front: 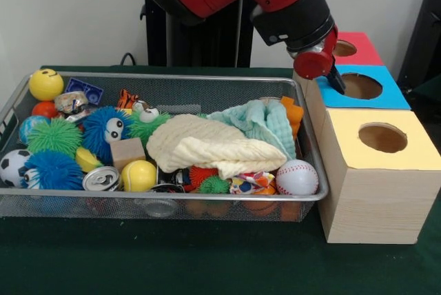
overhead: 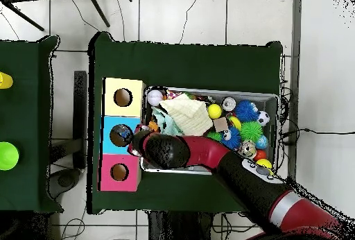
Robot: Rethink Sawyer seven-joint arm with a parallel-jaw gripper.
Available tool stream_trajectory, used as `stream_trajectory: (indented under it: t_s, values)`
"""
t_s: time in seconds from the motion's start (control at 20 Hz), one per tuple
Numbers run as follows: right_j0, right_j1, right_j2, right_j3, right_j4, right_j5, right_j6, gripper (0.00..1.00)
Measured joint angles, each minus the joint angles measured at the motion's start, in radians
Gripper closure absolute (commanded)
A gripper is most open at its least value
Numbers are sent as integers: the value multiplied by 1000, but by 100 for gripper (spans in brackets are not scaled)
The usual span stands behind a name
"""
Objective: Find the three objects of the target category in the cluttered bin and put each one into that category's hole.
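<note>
A wire mesh bin [front: 172, 78] holds a heap of toys: a baseball [front: 297, 177], a yellow tennis ball [front: 139, 176], a soccer ball [front: 14, 166], a smiley ball [front: 45, 84], fuzzy blue and green balls, a can [front: 101, 179] and a wooden block [front: 127, 151]. A cream cloth [front: 207, 145] and a mint cloth [front: 262, 121] lie on top. Beside the bin stand a yellow box [front: 413, 150], a blue box [front: 393, 92] and a red box [front: 365, 50], each with a round hole. My gripper [front: 336, 80] [overhead: 130, 137] hangs at the edge of the blue box's hole [front: 361, 86]. I see nothing in it.
The three boxes [overhead: 111, 127] stand in a row against the bin's short side on a green table. My arm [overhead: 208, 150] crosses over the bin's near corner in the overhead view. Another green table with a green object [overhead: 7, 155] stands apart at the left.
</note>
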Motion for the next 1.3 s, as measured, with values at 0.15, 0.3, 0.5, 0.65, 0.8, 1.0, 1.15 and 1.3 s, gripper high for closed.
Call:
stream_trajectory:
  t_s: [0.15,0.3,0.5,0.65,0.8,1.0,1.15,1.3]
  values:
    - [15,-15,-12,0,0,0,0,100]
    - [28,-31,-22,0,0,1,0,100]
    - [33,-47,-23,1,13,22,0,100]
    - [33,-53,-23,1,24,37,0,100]
    - [32,-61,-23,1,38,57,0,100]
    - [33,-80,-24,1,67,75,0,100]
    - [33,-90,-24,1,85,76,0,100]
    - [35,-99,-26,1,106,75,0,100]
